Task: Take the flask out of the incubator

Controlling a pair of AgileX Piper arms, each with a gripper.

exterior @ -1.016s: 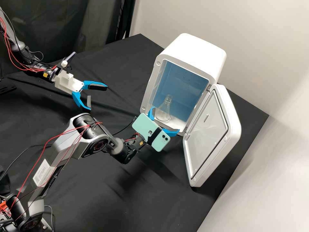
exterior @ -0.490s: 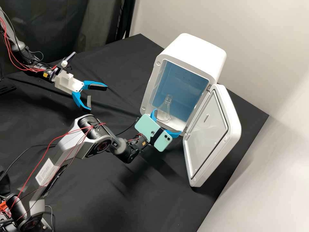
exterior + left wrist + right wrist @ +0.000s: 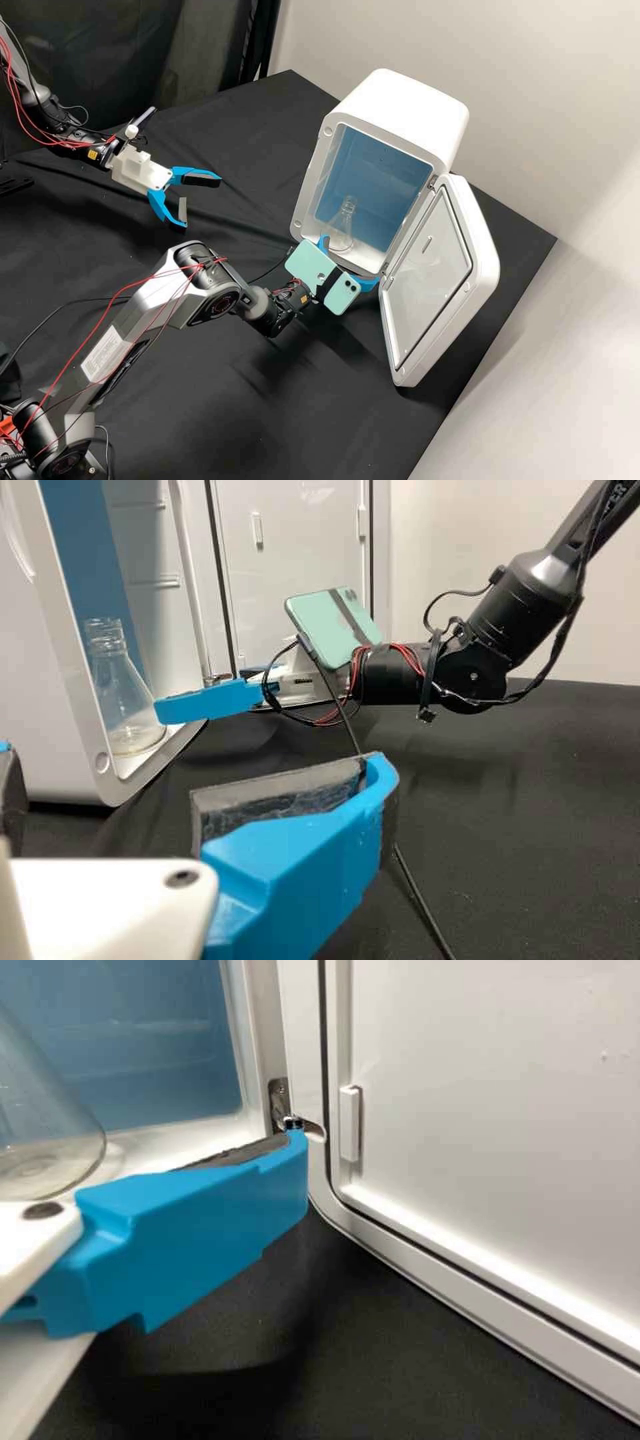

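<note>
A white incubator (image 3: 400, 107) stands at the bench's far right, its door (image 3: 437, 280) swung open. A clear glass flask (image 3: 343, 223) stands upright on its floor, against the blue inner wall. My right gripper (image 3: 345, 261) is open at the front lip of the opening, one blue finger on each side, just in front of the flask's base. In the right wrist view the flask (image 3: 40, 1130) is close beside one of the fingers (image 3: 190, 1225). My left gripper (image 3: 200, 200) hovers open and empty over the bench to the left; its view shows the flask (image 3: 115, 695) and the right arm's finger (image 3: 205, 702).
The open door (image 3: 480, 1160) hangs right beside the right gripper. Black cloth covers the bench (image 3: 220, 400). A white wall runs behind and to the right of the incubator. A cable (image 3: 400, 880) trails across the cloth.
The right arm has pushed forward and slightly down, bringing its open gripper closer to the incubator's front lip and the flask. The left gripper has barely shifted.
</note>
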